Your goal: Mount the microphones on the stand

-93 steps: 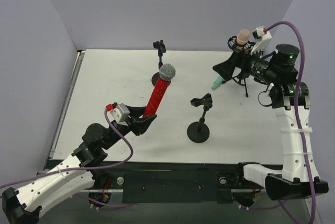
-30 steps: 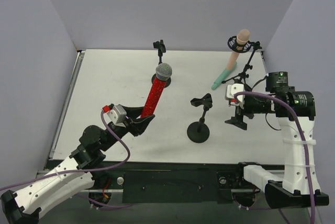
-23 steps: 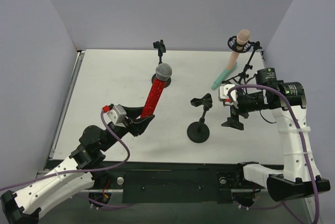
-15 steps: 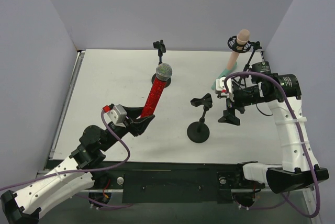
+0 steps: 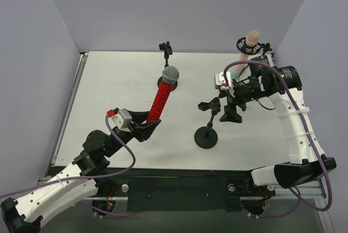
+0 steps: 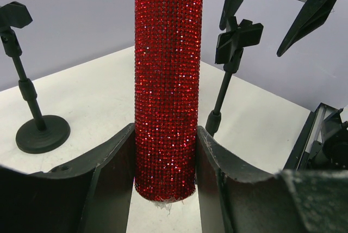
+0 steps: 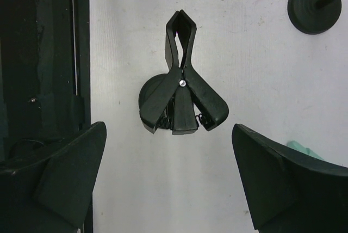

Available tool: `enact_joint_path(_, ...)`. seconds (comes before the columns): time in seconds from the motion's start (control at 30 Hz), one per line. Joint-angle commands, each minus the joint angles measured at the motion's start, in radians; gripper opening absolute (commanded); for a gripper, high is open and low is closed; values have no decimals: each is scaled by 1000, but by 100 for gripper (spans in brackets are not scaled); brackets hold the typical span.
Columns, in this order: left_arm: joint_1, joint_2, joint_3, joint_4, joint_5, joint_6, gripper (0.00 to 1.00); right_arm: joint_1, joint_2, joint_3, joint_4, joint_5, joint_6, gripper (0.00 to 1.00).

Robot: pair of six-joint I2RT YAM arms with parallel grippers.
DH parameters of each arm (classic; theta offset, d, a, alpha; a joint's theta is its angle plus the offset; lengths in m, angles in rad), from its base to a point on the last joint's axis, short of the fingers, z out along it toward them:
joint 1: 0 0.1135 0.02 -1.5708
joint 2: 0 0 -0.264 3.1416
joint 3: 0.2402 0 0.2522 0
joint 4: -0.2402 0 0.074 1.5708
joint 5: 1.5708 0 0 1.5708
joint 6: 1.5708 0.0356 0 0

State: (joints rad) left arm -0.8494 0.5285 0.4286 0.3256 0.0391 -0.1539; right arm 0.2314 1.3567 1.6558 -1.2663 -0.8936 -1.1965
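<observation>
Left gripper (image 6: 166, 154): fingers (image 6: 111, 173) clamped on the butt end of the red glitter microphone (image 6: 168, 75), held clear of the table (image 5: 109, 91). From above, the shaft tilts up toward 1 o'clock. The silver mesh head (image 5: 171, 74) is cut off at the top of the left wrist view. From above, that head masks the base of the far stand (image 5: 166, 48) at 12 o'clock.

Right gripper (image 5: 230, 115): fingers (image 7: 70, 178) spread wide, nothing between them, hanging over the spring clip (image 7: 182, 94) of the middle stand (image 5: 206, 135). The fingers do not touch the clip. From the right wrist camera the clip hides most of its own round base.

Mint green microphone (image 7: 302, 148): only a sliver shows past the right finger, lying on the table at 4 o'clock from the clip.

Peach-pink microphone (image 5: 252, 39): head up in a ring mount (image 5: 242, 44) at the 1 o'clock corner. Its lower body and the stand's legs are lost behind the right arm.
</observation>
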Motion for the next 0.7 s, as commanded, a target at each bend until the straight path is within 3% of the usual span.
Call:
enact_joint_path(0.0, -5, 5, 6, 76, 7, -10, 0, 31, 33, 44, -22, -33, 27, 92)
enact_joint_path(0.4, -5, 51, -14, 141, 28, -42, 0, 46, 50, 47, 1, -31, 71, 71)
enact_joint_path(0.67, -5, 116, -51, 245, 61, -93, 0, 51, 61, 48, 13, -38, 84, 77)
